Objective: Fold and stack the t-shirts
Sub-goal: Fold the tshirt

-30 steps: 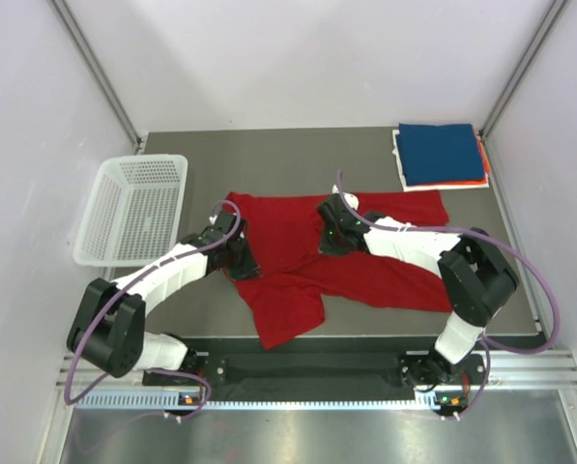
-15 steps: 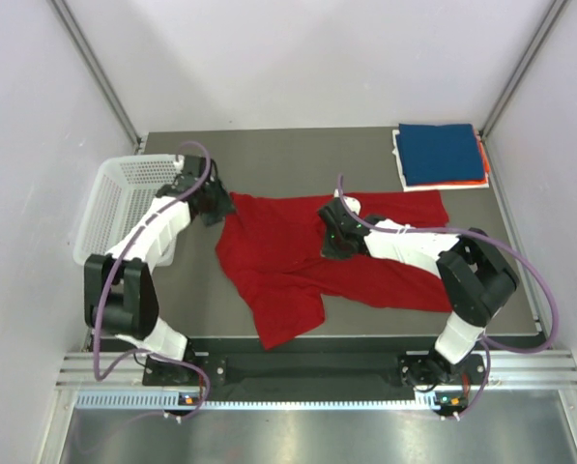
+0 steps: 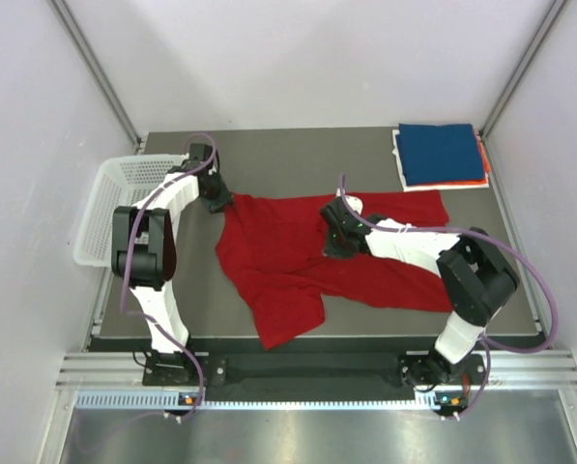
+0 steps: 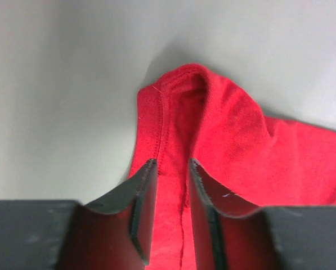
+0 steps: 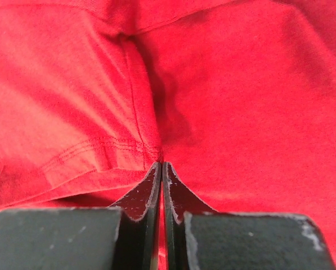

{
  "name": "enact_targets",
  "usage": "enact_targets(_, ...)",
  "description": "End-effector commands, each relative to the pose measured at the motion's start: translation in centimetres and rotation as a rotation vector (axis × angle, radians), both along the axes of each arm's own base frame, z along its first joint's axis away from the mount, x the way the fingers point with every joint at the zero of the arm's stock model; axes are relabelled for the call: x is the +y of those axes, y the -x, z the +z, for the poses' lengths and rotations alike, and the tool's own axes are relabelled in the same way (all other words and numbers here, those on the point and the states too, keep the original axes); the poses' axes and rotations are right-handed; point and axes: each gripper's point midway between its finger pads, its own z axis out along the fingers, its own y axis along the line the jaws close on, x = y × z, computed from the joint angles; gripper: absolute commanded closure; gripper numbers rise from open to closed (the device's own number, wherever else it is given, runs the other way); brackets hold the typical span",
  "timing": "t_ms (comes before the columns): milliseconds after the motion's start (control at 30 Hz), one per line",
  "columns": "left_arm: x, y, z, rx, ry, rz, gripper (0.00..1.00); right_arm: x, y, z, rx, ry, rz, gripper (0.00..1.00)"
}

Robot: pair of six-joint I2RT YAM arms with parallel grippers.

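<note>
Red t-shirt (image 3: 288, 266) in clamped right end effector (image 5: 161, 164); left end effector (image 4: 172, 162) half-parted astride its hem.

Left gripper (image 4: 171, 164) slightly parted, right gripper (image 5: 161, 165) closed, both arms outstretched

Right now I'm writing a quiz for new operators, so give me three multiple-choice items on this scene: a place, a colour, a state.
1. Where is the folded stack?
A) far right corner of the table
B) far left corner
C) near edge, centre

2. What colour is its top shirt?
A) white
B) dark blue
C) green

3. How is the right gripper?
A) wide open
B) out of view
C) shut on the red t-shirt

Answers: 1 A, it lies at the far right corner. 2 B, dark blue covers the stack. 3 C, its fingers meet, pinching red cloth.
</note>
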Motion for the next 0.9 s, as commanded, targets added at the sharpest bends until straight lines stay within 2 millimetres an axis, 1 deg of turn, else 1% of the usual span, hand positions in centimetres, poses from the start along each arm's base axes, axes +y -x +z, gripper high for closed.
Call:
enact_targets(0,0.2,-0.9,-0.2,-0.013,-0.011,-0.002,0.69,-1.7,-1.3,1.0,-0.045,0.02,-0.034,1.0)
enact_targets(33,0.5,-0.6,-1.2,0.015,-0.024,0.005,0.7,-1.9,-1.4,1.0,-0.045,0.02,-0.037,1.0)
enact_targets(167,1.9,-0.3,-2.2,0.043,-0.097,0.04,0.73,-2.8,-1.4,0.4,-0.028,0.046,-0.041,1.0)
enact_targets(267,2.5,-0.1,-2.2,0.05,-0.128,0.046,0.72,-2.9,-1.4,0.2,-0.019,0.047,-0.035,1.0)
enact_targets(333,2.7,-0.1,-2.0,0.046,-0.144,0.048,0.72,-2.4,-1.3,0.5,-0.016,0.024,-0.018,1.0)
enact_targets(367,2.8,-0.1,-1.8,0.044,-0.149,0.049,0.71,-2.0,-1.3,0.6,-0.016,0.013,-0.008,0.97)
enact_targets(433,2.9,-0.4,-1.0,0.028,-0.153,0.048,0.71,-1.7,-1.2,0.9,-0.014,-0.003,0.007,0.96)
enact_targets(467,2.8,-0.6,-0.5,0.012,-0.145,0.045,0.7,-1.7,-1.2,1.0,-0.014,-0.007,0.004,0.97)
enact_targets(500,2.2,-1.0,0.6,-0.022,-0.119,0.032,0.69,-1.8,-1.2,1.2,-0.02,-0.004,0.001,0.97)
enact_targets(533,1.7,-1.2,1.0,-0.045,-0.09,0.017,0.68,-1.9,-1.2,1.1,-0.021,-0.001,-0.003,0.98)
enact_targets(567,0.2,-1.2,1.6,-0.062,-0.015,-0.024,0.66,-1.9,-1.2,1.1,-0.019,-0.001,-0.007,0.98)
enact_targets(600,-0.5,-1.6,2.5,-0.116,0.024,-0.043,0.65,-1.9,-1.2,1.0,-0.017,-0.003,-0.009,0.98)
enact_targets(633,-1.2,-1.6,2.9,-0.131,0.063,-0.049,0.61,-1.9,-1.2,0.9,-0.013,-0.006,-0.013,0.98)
enact_targets(667,-2.1,-1.1,2.7,-0.133,0.114,-0.074,0.6,-1.6,-1.1,0.9,-0.007,-0.017,-0.007,0.98)
enact_targets(700,-2.6,-1.7,3.6,-0.18,0.14,-0.086,0.58,-1.5,-1.1,0.7,-0.003,-0.017,-0.006,0.99)
enact_targets(767,-3.3,-1.5,3.4,-0.182,0.178,-0.096,0.56,-1.4,-1.1,0.5,0.003,-0.02,-0.005,0.99)
enact_targets(867,-3.3,-1.3,2.6,-0.154,0.183,-0.093,0.56,-1.5,-1.0,0.4,0.008,-0.015,0.001,0.99)
